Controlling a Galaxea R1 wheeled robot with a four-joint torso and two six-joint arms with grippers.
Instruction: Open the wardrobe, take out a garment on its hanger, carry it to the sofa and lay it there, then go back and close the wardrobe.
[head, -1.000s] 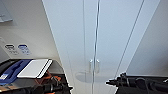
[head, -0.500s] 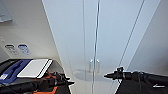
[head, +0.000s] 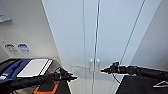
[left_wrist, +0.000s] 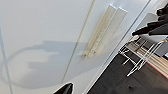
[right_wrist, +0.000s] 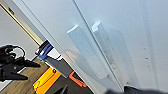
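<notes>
A white wardrobe (head: 110, 37) with two closed full-height doors fills the scene ahead, its two vertical handles (head: 94, 66) side by side at the centre seam. Two dark arms reach toward it: the right gripper (head: 103, 70) just beside the handles, the left gripper (head: 74, 78) lower, near the left door. Both claws are open.

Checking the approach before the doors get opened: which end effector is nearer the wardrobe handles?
Right. The right end effector sits just beside the handles; the left end effector is lower and farther off.
</notes>
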